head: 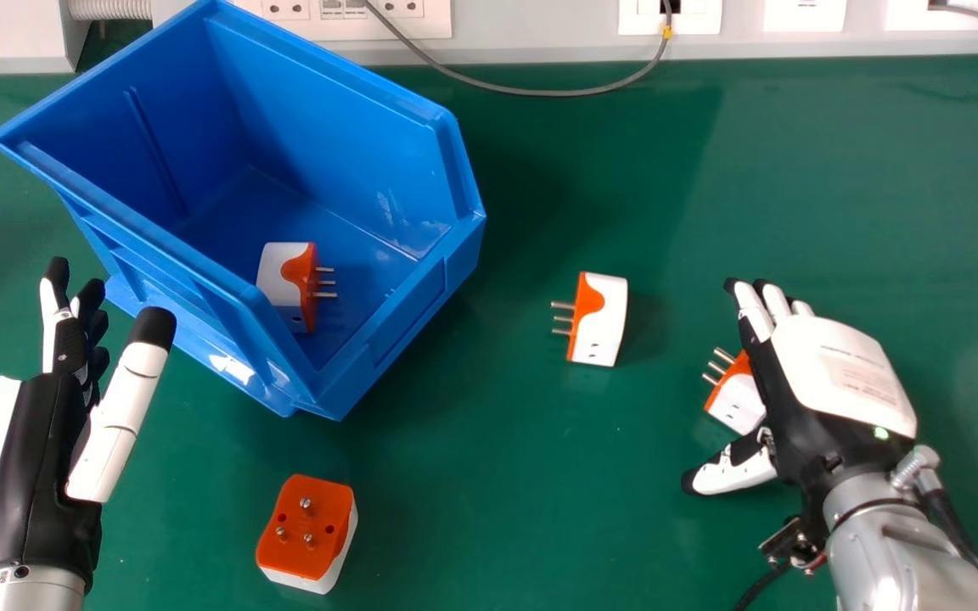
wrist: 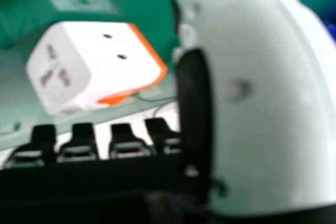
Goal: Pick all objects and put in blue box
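My right hand is over the right-hand white and orange plug adapter, partly covering it, fingers straight. In the right hand view that adapter lies beyond the fingertips of my right hand; I cannot tell whether they touch. Another adapter lies mid-table, its pins toward the blue box. One adapter rests inside the box. Near the front edge, an adapter has its orange face and pins up. My left hand is open at the far left, beside the box.
The green table runs back to a pale wall panel with sockets. A grey cable droops onto the table's back edge behind the box. Another cable trails along my right forearm.
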Controlling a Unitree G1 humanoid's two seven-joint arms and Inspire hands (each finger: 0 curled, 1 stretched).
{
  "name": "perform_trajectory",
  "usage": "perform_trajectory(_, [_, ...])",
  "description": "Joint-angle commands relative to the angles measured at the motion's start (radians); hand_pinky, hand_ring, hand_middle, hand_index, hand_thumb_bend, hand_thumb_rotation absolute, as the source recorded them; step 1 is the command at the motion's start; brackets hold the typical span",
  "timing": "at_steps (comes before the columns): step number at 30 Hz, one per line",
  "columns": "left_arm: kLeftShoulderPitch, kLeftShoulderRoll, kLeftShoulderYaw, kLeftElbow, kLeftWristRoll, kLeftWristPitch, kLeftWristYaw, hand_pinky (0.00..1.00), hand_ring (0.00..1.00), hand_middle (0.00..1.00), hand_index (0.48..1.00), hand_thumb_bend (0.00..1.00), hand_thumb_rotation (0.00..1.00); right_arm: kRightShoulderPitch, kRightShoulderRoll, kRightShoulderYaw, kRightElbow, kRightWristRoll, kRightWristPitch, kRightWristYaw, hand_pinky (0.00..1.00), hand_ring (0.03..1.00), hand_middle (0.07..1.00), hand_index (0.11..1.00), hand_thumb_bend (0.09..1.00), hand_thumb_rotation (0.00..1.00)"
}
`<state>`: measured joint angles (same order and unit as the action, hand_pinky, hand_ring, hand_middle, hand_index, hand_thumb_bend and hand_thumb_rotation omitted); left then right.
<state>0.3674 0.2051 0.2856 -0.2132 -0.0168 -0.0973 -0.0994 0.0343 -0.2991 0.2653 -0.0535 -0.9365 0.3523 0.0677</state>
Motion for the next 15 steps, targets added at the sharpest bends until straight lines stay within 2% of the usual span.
perform_trajectory(1, [-0.002, 0.008, 0.007, -0.023, -0.003, -0.008, 0.0, 1.0, 1.0, 1.0, 1.0, 0.78, 0.88, -0.027, -0.012, -0.005, -0.002, 0.005, 0.007, -0.002, 0.94, 0.974, 1.0, 0.954, 0.693, 0.13])
perform_trajectory(4, [-0.001, 0.008, 0.006, -0.032, -0.003, 0.0, 0.0, 1.0, 1.0, 1.0, 1.0, 0.77, 0.88, -0.046, -0.015, -0.001, 0.019, 0.006, 0.018, 0.001, 0.93, 0.972, 1.0, 0.949, 0.691, 0.13])
perform_trajectory(15, [-0.006, 0.012, 0.01, -0.022, -0.008, 0.004, -0.003, 1.0, 1.0, 1.0, 1.0, 0.77, 0.88, -0.101, -0.046, 0.017, 0.057, -0.003, 0.032, 0.025, 0.92, 0.958, 0.982, 0.929, 0.692, 0.12])
